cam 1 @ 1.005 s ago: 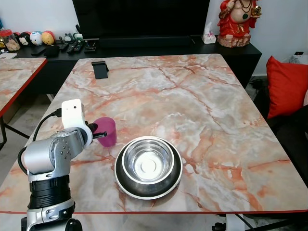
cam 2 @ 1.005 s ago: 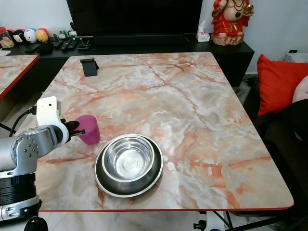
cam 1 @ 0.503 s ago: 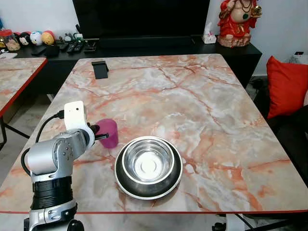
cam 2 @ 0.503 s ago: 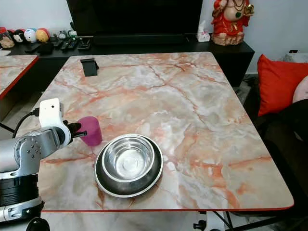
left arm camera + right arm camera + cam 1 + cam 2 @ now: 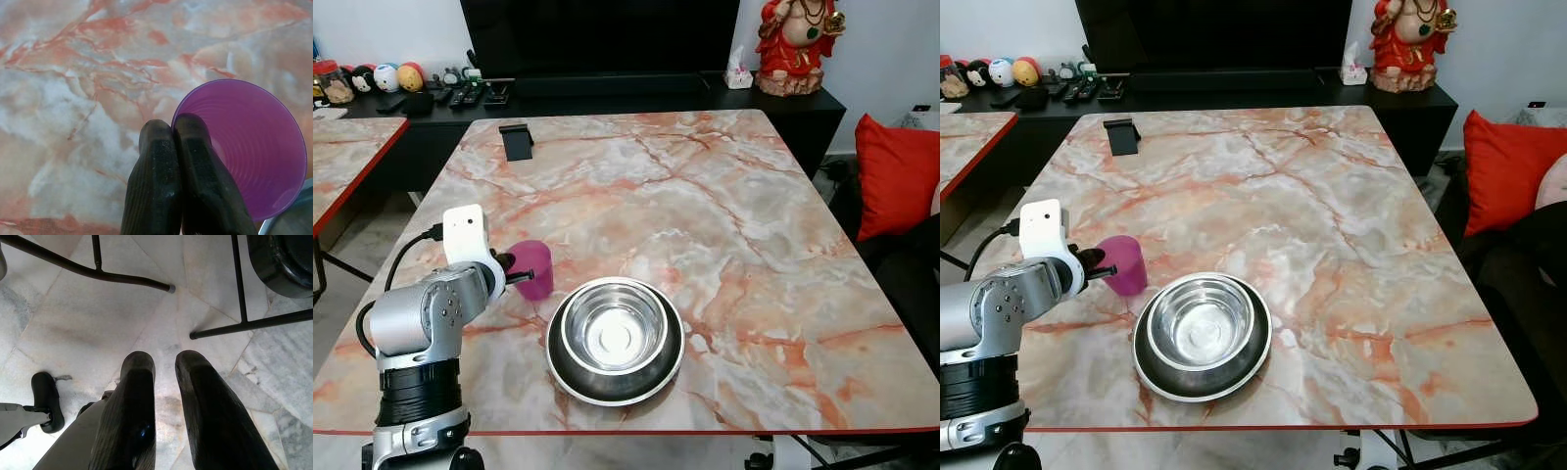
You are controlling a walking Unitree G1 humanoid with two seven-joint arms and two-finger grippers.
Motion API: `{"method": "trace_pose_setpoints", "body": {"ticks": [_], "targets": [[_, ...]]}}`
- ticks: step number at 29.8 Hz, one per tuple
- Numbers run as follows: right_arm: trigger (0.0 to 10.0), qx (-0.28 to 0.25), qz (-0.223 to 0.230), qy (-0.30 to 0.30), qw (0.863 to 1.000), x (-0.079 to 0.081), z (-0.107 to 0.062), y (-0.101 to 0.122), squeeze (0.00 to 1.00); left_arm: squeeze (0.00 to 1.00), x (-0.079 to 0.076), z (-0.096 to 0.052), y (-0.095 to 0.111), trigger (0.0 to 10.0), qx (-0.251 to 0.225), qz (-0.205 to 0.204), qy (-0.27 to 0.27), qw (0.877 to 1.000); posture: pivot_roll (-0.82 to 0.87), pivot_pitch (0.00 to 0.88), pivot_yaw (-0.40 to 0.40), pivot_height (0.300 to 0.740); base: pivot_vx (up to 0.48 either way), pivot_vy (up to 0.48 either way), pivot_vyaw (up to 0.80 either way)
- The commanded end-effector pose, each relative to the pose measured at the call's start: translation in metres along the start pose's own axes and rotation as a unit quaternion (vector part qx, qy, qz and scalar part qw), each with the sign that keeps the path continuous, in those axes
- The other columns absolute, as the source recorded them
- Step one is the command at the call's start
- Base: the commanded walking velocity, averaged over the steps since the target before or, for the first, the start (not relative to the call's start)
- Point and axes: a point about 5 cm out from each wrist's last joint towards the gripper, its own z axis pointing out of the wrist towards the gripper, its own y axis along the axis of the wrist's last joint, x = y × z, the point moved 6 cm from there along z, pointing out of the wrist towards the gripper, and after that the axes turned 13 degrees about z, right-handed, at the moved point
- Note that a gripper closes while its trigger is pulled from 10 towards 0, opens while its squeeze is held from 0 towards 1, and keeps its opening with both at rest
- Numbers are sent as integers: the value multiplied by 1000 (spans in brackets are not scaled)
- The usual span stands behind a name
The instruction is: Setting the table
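Currently clamped on the near rim of a purple cup: left gripper, one finger inside the wall and one outside, pressed tight together over the thin plastic. Standing upright on the marble bench, near its left front part, mouth up. Just beside the cup, toward the front edge: steel bowl, nested in a dark plate, close to the cup but apart from it in the head views; a sliver of the steel rim at the corner of the left wrist view, nearly touching the cup there. Reaching in from the left front corner: silver left arm with its white wrist camera block raised above the bench edge.

Hanging low beside the bench: right gripper, fingers slightly apart with nothing between them, pointed down at pale floor tiles and dark metal legs.

Farther back on the bench, near the left rear corner: small black stand. Beyond that, a long dark cabinet carrying remotes, round toy figures and a red statue. Off to the right: red cushion. Off to the left: corner of a second marble table with a red edge.
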Motion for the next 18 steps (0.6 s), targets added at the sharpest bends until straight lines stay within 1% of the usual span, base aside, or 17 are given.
{"method": "trace_pose_setpoints", "body": {"ticks": [1, 8, 9, 10, 11, 12, 13, 14, 15, 18], "targets": [[10000, 4, -1, -1, 1000, -1, 0, -1, 0, 0, 5, 0, -2, 10000, 1, 9, 16, 1000, -65, 0, 20, 740, 0, 0, 0], [10000, 4, -1, -2, 1000, -1, 0, -2, 0, 0, 4, 0, -2, 10000, 2, 8, 15, 1000, -66, 0, 20, 740, 0, 0, 0], [10000, 4, -1, -1, 1000, -1, 0, -2, 0, 24, 4, 0, -2, 10000, 1, 8, 15, 1000, -66, 0, 20, 740, 0, 0, 0], [10000, 4, -1, -1, 1000, -1, 0, -2, 0, 90, 4, 0, -2, 10000, 1, 8, 16, 1000, -66, 0, 20, 740, 0, 0, 0], [10000, 4, -1, -1, 1000, -1, 0, -2, 0, 90, 4, 0, -2, 10000, 1, 8, 16, 1000, -66, 0, 20, 740, 0, 0, 0], [10000, 4, 0, -1, 1000, -1, 0, -2, 0, 271, 5, 0, 0, 10000, -1, 7, 17, 1000, -66, 0, 20, 740, 0, 0, 0], [10000, 4, -1, -1, 1000, -1, 0, -2, 0, 271, 5, 0, 0, 10000, -2, 6, 18, 1000, -66, 0, 20, 740, 0, 0, 0], [10000, 4, -1, -1, 1000, -1, 0, -2, 0, 431, 5, 0, 0, 10000, -2, 6, 18, 1000, -66, 0, 20, 740, 0, 0, 0], [10000, 4, -1, -1, 1000, -1, 0, -1, 0, 537, 5, 0, 1, 10000, -3, 4, 19, 1000, -66, 0, 20, 740, 0, 0, 0], [10000, 4, -1, -1, 1000, -1, 0, -1, 0, 522, 5, 0, 1, 10000, -4, 2, 19, 1000, -66, 0, 20, 740, 0, 0, 0]]}}
